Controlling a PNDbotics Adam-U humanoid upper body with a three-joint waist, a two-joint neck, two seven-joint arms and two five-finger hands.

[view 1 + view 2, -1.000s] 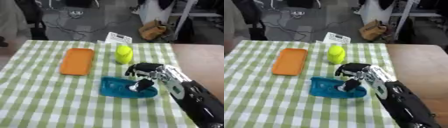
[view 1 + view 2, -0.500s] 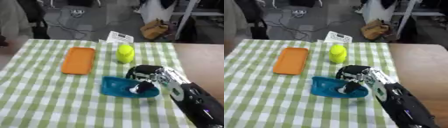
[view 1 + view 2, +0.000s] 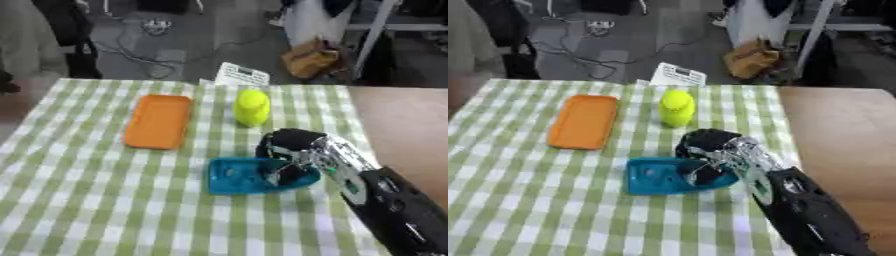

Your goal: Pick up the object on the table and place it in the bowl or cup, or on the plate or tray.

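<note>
Teal tray long axis left-right

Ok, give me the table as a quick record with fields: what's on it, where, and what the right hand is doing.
surface: green checked cloth
orange tray: left of centre, nothing on it
yellow object: upright, right of the tray, beyond the hand
blue dish: near centre, on the cloth
right hand: fingers curled over the dish's right end, closing to grip it
white card: at the far edge
left hand: not in view
</note>
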